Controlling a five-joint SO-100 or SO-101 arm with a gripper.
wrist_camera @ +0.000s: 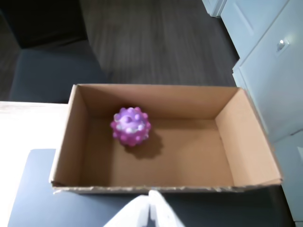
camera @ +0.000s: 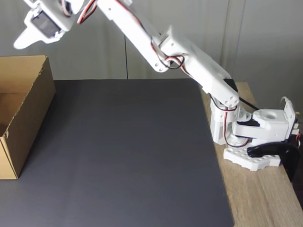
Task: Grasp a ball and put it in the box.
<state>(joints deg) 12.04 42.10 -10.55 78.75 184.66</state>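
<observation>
Brown corrugated cardboard forms the box (wrist_camera: 246,137), open at the top, which stands at the edge of a black mat (camera: 128,151) on the wooden desk (camera: 265,198). In the wrist view the ball (wrist_camera: 131,126), pink-purple with pale marbling and rounded bumps, rests on the box floor in its left half, near the far wall and touching neither side wall; its shadow falls to the lower right. In the fixed view the box sits at the left edge of the mat, and only part of its interior can be seen from that angle. The white arm (camera: 189,56) rises from its base (camera: 255,137) on the bare wood at the right and stretches diagonally up and to the left across the mat, fully extended, with red and black wires along the links. The end effector (camera: 21,41) hangs above the box, roughly level, well clear of the rim. In the wrist view its white tips (wrist_camera: 150,208) appear at the bottom edge, pressed together and holding nothing.
</observation>
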